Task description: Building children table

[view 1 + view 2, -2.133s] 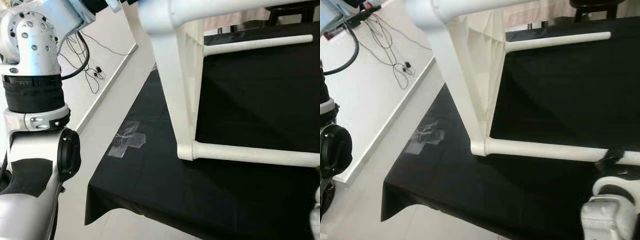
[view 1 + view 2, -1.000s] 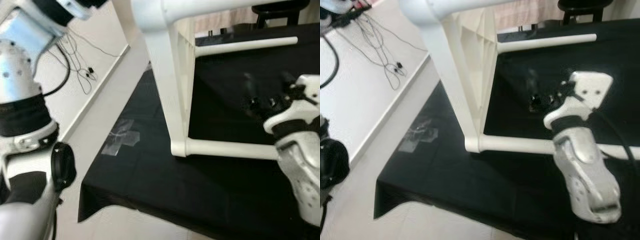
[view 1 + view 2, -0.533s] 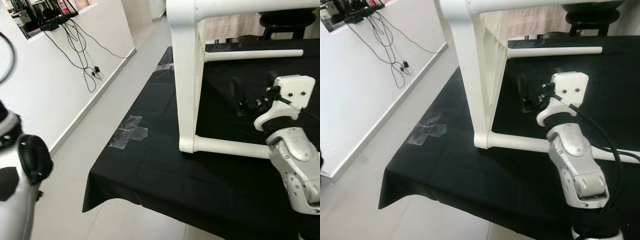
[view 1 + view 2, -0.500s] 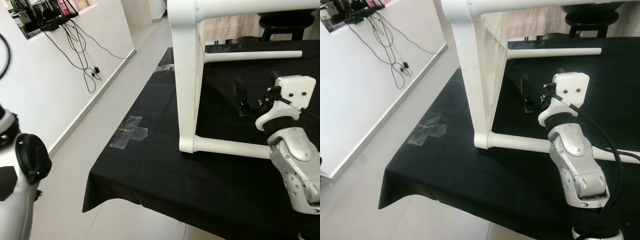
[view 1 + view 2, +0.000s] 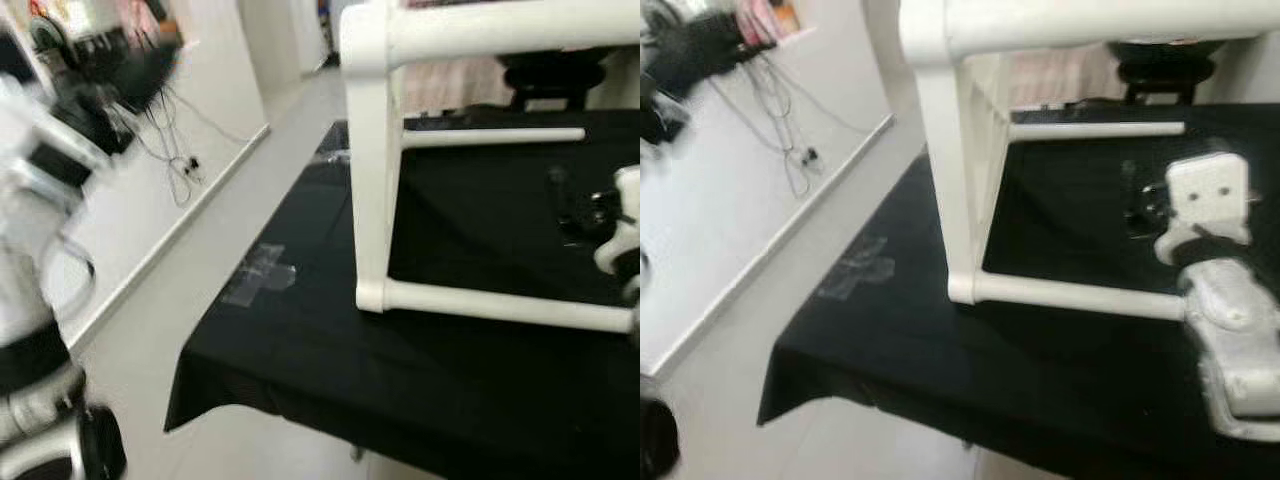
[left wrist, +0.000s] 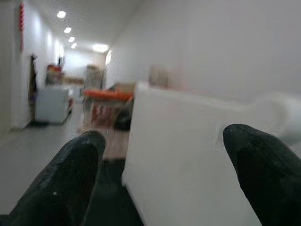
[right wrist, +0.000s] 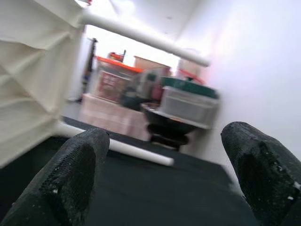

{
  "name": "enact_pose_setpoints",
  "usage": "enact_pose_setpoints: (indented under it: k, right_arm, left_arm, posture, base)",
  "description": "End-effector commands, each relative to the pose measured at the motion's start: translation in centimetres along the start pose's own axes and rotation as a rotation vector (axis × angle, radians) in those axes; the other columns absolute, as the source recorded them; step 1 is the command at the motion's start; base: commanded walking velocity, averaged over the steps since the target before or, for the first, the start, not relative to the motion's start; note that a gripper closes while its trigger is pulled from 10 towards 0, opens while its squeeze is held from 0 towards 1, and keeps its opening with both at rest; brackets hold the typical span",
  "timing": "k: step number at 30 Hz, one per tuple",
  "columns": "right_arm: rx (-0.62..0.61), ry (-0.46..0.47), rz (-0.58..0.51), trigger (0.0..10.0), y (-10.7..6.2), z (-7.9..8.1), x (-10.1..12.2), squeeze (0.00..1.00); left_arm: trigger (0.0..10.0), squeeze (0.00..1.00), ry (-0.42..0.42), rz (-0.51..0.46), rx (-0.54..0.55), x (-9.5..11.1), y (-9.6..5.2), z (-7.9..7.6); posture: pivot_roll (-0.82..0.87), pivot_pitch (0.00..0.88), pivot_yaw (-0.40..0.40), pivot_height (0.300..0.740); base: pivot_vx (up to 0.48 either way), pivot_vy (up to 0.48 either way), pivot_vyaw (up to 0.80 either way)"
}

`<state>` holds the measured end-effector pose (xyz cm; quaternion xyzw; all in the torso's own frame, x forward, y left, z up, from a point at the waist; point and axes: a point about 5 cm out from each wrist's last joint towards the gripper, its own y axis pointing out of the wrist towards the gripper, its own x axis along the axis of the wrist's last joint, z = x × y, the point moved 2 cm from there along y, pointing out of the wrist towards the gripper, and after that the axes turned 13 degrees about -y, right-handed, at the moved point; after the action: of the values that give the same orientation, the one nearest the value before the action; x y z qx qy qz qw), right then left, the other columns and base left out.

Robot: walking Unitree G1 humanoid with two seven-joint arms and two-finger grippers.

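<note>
**Partly assembled: white table frame on its side, grippers empty**

Nearest the camera, the black cloth (image 5: 330, 360) covered the work surface to its front edge, with a patch of clear tape (image 5: 258, 275) stuck near its left border. The white table frame (image 5: 962, 170) stood on that cloth, well inside the edge. The table top ran upright on its edge, joined at its foot to a lower leg (image 5: 1080, 296) lying along the cloth, and at its top to a heavy upper member crossing the upper part of the view. A thinner far leg (image 5: 1095, 129) ran parallel behind. By my judgement the legs and top were already joined, and what remained, perhaps further fastening, could not be settled from these views.

The right gripper (image 7: 164, 174) hovered above the cloth just beyond the lower leg, fingers spread wide with nothing between them. The left gripper (image 6: 164, 183) was likewise spread wide and empty, with a white panel of the frame close in front of it; contact could not be confirmed.

Further off, loose cables (image 5: 170, 150) trailed along the white wall at the left, and a dark stool (image 5: 1160, 60) stood behind the table.

No brand, label or legible writing was found; the views were blurred.
</note>
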<state>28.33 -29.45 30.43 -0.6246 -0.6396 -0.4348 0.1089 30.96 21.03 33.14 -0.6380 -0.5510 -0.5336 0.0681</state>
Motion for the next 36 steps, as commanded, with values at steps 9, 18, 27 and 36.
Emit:
enact_pose_setpoints:
  k: [9, 18, 27, 36]
  right_arm:
    - [-0.037, -0.344, -0.016, 10.0, 0.9, -3.9, 0.3, 0.00]
    - [-0.061, -0.474, 0.116, 10.0, -0.5, -7.1, -1.1, 0.00]
    - [-0.157, -0.494, 0.341, 10.0, -4.1, -10.1, -4.6, 0.00]
    - [-0.553, -0.484, 0.292, 10.0, -6.3, -13.9, -1.2, 0.00]
  left_arm:
    - [10.0, 0.00, -0.036, 0.124, 0.111, -8.4, -2.3, -0.3]
    - [10.0, 0.00, -0.189, 0.424, -0.055, -16.8, -3.7, -2.6]
    - [10.0, 0.00, -0.234, 0.586, -0.132, -21.0, -5.0, -2.9]
    - [10.0, 0.00, -0.260, 0.614, -0.178, -22.8, -3.0, -2.4]
  posture:
    - [-0.15, 0.070, 0.119, 0.740]
    - [-0.19, 0.075, 0.127, 0.740]
    - [-0.24, 0.086, 0.146, 0.740]
    - [-0.26, 0.084, 0.179, 0.740]
  base:
    - [0.000, 0.000, 0.00]
    - [0.000, 0.000, 0.00]
    - [0.000, 0.000, 0.00]
    - [0.000, 0.000, 0.00]
